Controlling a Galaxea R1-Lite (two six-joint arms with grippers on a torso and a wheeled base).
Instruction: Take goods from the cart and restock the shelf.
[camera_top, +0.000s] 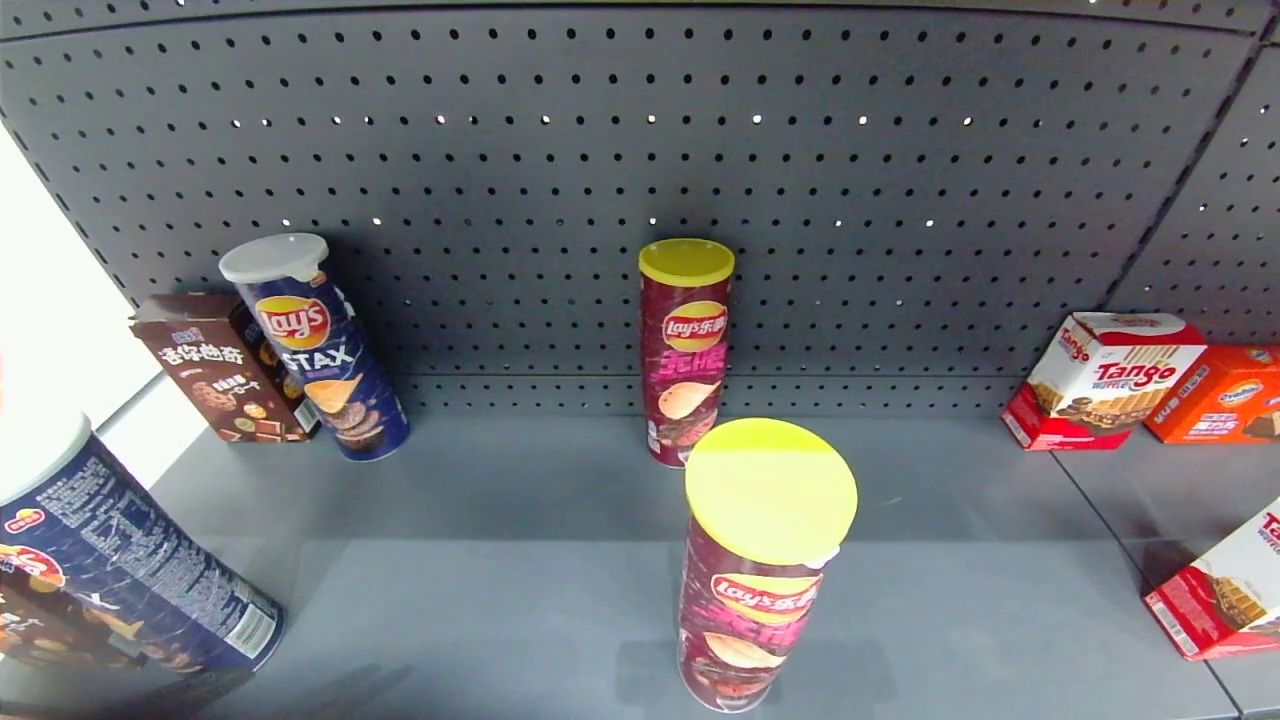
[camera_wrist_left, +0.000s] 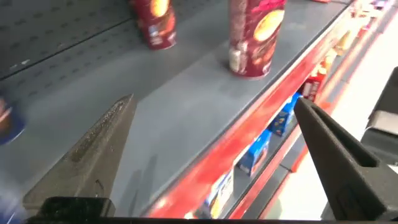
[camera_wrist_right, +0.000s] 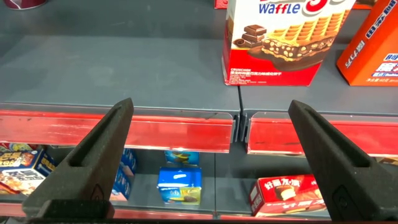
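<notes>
two maroon cans (camera_top: 686, 350) (camera_top: 760, 600), two blue cans (camera_top: 320, 350) (camera_top: 120, 560), two wafer boxes (camera_top: 1110, 385) (camera_top: 1220, 590), several other boxes (camera_top: 205, 370) (camera_top: 1225, 395).

Back wall: you face a dark grey pegboard panel (camera_top: 640, 150) across the upper half of the head frame, its holes in even rows.
Light: bright points (camera_top: 650, 118) shine through some holes in two rows; a white glare (camera_top: 40, 300) fills your left edge.
Upright: at the upper right a slanted post (camera_top: 1195, 160) parts this panel from the next.
Shelf: the grey shelf board (camera_top: 500, 560) spans the lower half; a seam (camera_top: 1130, 560) cuts it at lower right.
Front edge: in your right wrist frame, red strips (camera_wrist_right: 180, 124) run across the middle, with a gap right of centre.
Below: a lower shelf (camera_wrist_right: 227, 180), also grey, lies under the strips.
Floor: pale floor (camera_wrist_left: 367, 74) shows at the right of your left wrist frame.
</notes>
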